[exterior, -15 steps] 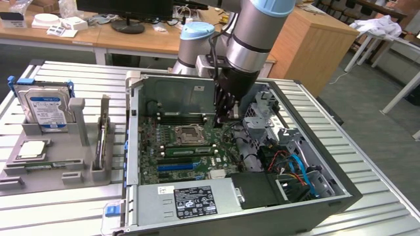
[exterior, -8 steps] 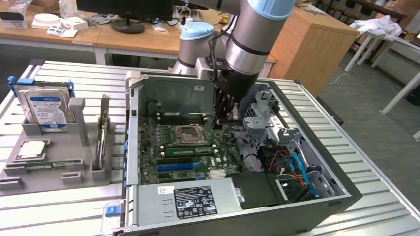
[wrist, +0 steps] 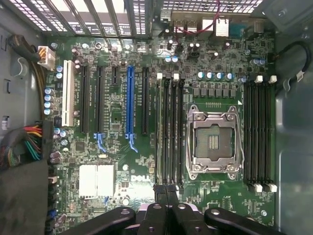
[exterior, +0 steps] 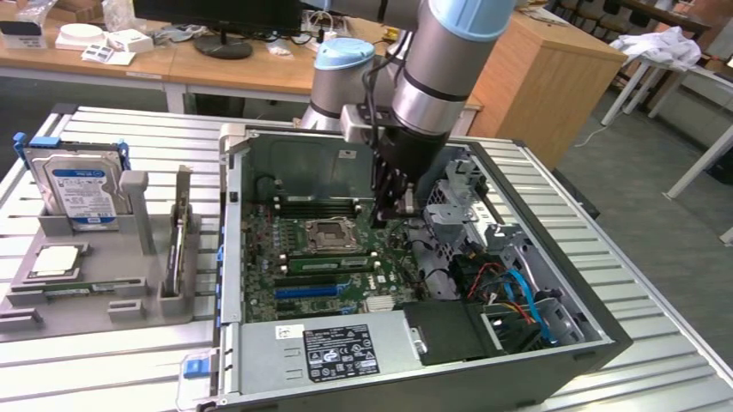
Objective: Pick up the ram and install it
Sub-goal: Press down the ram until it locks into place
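In the exterior view, your gripper (exterior: pixel 392 209) is down inside the open case (exterior: pixel 596 335) with its fingers closed together, above the right end of the near slots. Nothing is pinched between them. The ram (exterior: pixel 328 263) appears to lie along the near side of the socket (exterior: pixel 329 232). Keep any push straight down and even, clear of the cables (exterior: pixel 516 287).

The slatted surface (exterior: pixel 126 129) carries a grey tray (exterior: pixel 92 305) with a hard drive (exterior: pixel 78 184) at the exterior view's left. Desks (exterior: pixel 218 69) stand beyond.

In the wrist view, the closed gripper (wrist: pixel 167 192) hangs over the slot ends beside the socket (wrist: pixel 213 142).
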`<state>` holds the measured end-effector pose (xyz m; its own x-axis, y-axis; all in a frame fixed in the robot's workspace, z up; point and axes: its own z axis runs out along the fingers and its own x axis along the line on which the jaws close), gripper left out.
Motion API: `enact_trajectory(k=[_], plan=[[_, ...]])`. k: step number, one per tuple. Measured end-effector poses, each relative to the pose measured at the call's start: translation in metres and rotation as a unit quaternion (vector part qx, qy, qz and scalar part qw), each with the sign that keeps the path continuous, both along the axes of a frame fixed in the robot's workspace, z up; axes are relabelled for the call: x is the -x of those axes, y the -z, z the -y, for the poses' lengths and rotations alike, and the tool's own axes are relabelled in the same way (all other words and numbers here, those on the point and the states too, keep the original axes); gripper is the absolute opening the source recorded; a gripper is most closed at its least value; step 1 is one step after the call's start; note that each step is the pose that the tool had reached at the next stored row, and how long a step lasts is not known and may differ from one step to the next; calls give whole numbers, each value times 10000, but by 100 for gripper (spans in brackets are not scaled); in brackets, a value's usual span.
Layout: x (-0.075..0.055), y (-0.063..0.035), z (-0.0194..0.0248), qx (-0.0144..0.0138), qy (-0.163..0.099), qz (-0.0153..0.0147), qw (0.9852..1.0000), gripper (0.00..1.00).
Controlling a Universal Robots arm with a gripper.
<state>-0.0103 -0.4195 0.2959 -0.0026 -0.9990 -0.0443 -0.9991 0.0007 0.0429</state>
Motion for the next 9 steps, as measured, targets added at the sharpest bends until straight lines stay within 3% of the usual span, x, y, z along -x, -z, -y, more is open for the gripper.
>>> enact_trajectory(k=[9], plan=[[0,66,0,0,0,0,10000,11]])
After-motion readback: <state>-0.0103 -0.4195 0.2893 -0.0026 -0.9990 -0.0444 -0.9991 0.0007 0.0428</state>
